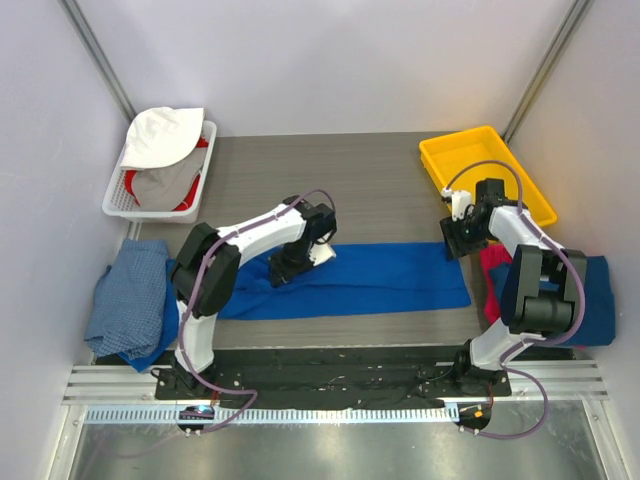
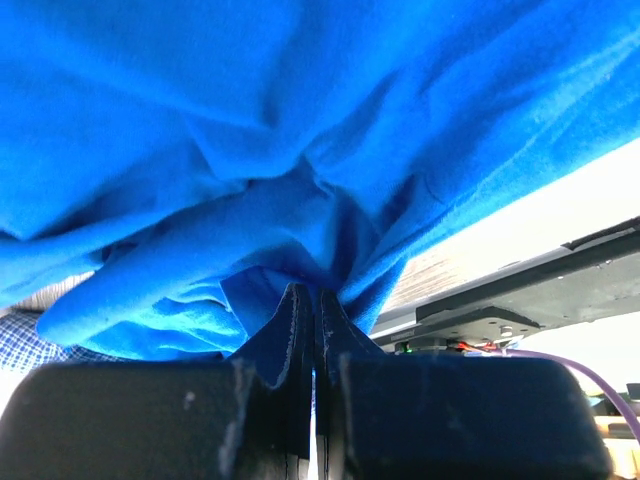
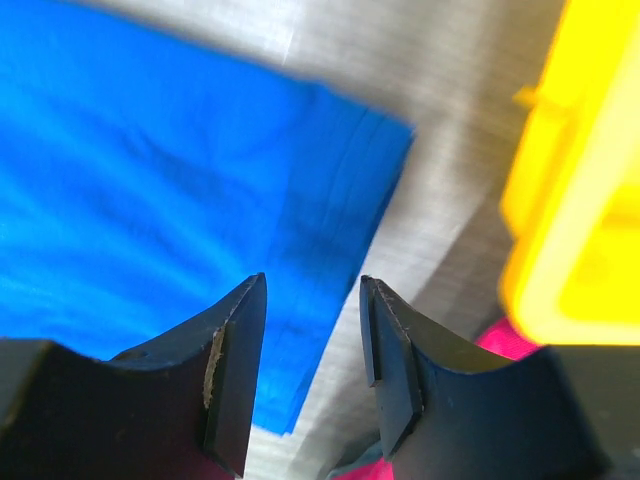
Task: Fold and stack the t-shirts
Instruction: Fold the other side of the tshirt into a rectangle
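Grey table (image 1: 380, 180): blue t-shirt (image 1: 400, 280) pinched in left jaws; right jaws parted.

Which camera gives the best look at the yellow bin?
Top external: nearly the whole yellow bin shows there. The right wrist view catches only a blurred side of it; the left wrist view shows none.

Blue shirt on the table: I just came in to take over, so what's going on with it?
The blue t-shirt lies as a long folded strip across the table. The left end effector is shut on bunched cloth at its left end. The right end effector is open and empty, hovering at the strip's right edge. A magenta and blue pile lies by the right arm.
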### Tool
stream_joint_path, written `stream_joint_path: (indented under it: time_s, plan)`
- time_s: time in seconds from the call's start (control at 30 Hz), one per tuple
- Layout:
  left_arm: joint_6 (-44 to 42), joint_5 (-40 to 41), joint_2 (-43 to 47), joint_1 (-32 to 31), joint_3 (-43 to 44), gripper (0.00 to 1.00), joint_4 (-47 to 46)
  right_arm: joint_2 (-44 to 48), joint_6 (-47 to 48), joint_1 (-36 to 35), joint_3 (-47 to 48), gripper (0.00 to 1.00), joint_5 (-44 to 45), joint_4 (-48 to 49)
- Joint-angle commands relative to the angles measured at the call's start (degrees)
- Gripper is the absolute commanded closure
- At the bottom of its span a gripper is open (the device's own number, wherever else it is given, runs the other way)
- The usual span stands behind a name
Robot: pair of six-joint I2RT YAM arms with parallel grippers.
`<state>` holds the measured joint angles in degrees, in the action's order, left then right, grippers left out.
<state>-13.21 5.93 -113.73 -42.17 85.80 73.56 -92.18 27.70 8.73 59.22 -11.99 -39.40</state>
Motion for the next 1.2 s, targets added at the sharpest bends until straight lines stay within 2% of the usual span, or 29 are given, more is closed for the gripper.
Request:
stream_joint_path:
  time_s: [0.0,0.13,0.17,0.3,0.33,0.37,0.43,0.5,0.53,0.57,0.6,0.7,0.93,1.03,1.17]
  plan:
    - [1.17,-0.31,4.31,0.34,0.24,1.00,1.76,-0.89,-0.90,0.06,3.79,0.50,-1.28,2.57]
    - [0.91,-0.04,5.19,0.42,1.47,0.97,2.29,-1.33,-0.90,-0.03,3.53,0.50,-1.20,2.92]
    - [0.56,-0.31,5.45,0.34,1.48,0.85,2.46,-1.33,-0.90,-0.03,3.45,0.50,-1.11,3.01]
    - [0.03,-3.29,6.59,0.34,1.39,0.76,2.73,-0.90,-0.63,-0.03,2.39,0.50,-0.58,3.36]
    - [-0.23,-5.39,7.03,0.34,1.48,0.71,3.16,-0.81,-0.55,-0.03,2.22,0.51,-0.32,3.36]
    - [-0.41,-5.75,7.29,0.42,1.48,0.58,3.69,-0.72,-0.46,-0.03,2.04,0.50,-0.23,3.27]
    - [-1.11,-9.17,8.52,0.34,1.13,0.53,4.22,-0.46,-0.28,-0.03,1.86,0.51,0.03,3.36]
    - [-2.07,-10.58,9.84,0.34,0.51,0.44,4.57,-0.37,-0.28,-0.03,1.77,0.51,0.04,3.36]
    - [-2.52,-11.72,10.11,0.42,0.34,0.37,4.92,-0.37,-0.28,-0.03,1.77,0.51,0.12,3.36]
    - [-2.69,-12.69,10.37,0.42,0.25,0.25,5.36,-0.37,-0.19,-0.03,1.77,0.51,0.04,3.36]
    - [-2.87,-12.44,10.55,0.42,-0.02,0.23,5.37,-0.37,-0.37,-0.03,1.69,0.51,0.04,3.36]
    - [-2.70,-9.11,11.69,0.42,-1.33,0.19,2.74,-0.54,-0.63,-0.03,1.60,0.51,-0.58,3.54]
    - [-4.01,-0.58,11.43,3.32,-6.51,0.19,-5.96,0.33,-0.63,-0.29,1.34,0.51,0.12,3.54]
    - [-6.64,1.09,12.13,4.73,-9.24,0.21,-8.60,1.56,-0.20,-0.29,0.55,0.51,0.65,3.54]
    - [-10.42,-0.65,13.97,8.06,-12.41,0.27,-9.49,1.92,0.24,-0.29,-0.86,0.51,1.18,3.89]
